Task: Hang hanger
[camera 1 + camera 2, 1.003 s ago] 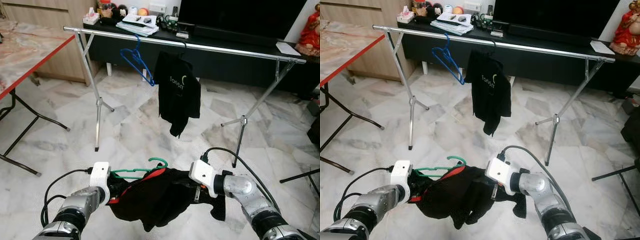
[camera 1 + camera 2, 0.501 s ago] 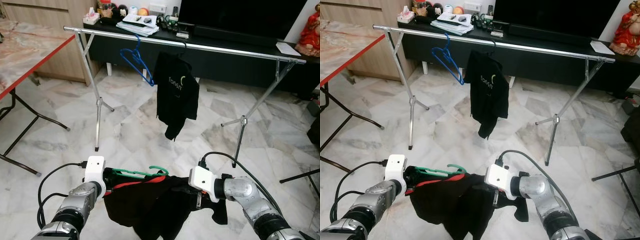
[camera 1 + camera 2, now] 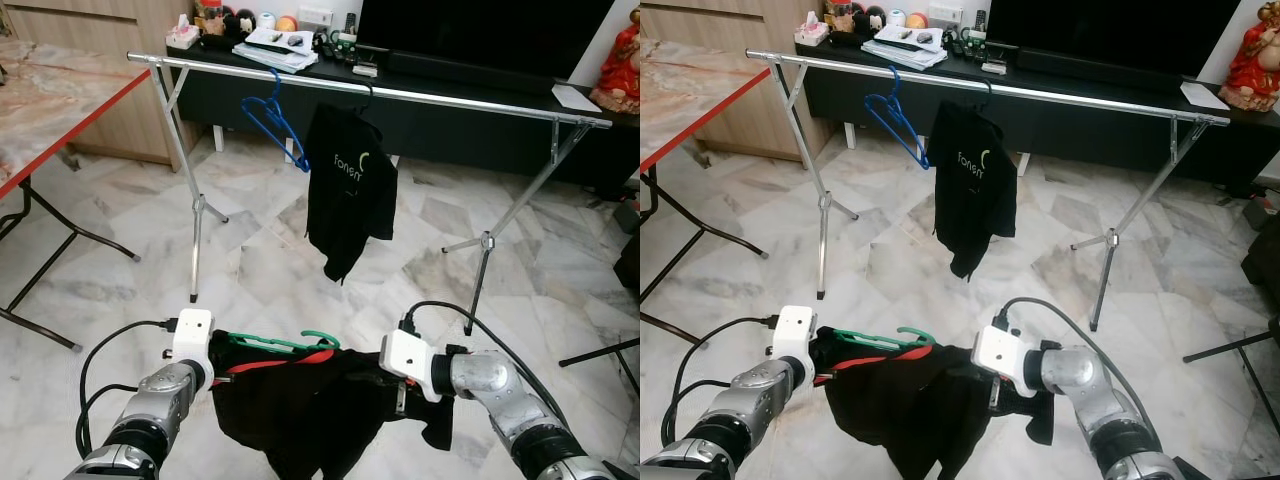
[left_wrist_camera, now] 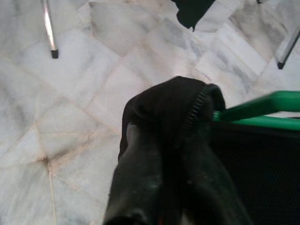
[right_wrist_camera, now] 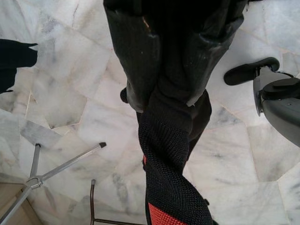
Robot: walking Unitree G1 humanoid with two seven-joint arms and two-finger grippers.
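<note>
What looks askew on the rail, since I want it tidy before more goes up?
On the silver clothes rail, the empty blue plastic hanger hangs tilted, one arm slanting down toward the black shirt with pale lettering, which droops lopsidedly to a low point on one side. Nothing looks spilled or broken.

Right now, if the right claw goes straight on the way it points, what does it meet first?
Probably the black garment it is shut on. The right claw points toward the left claw but also down, so past the cloth comes the floor; depth is unclear.
</note>
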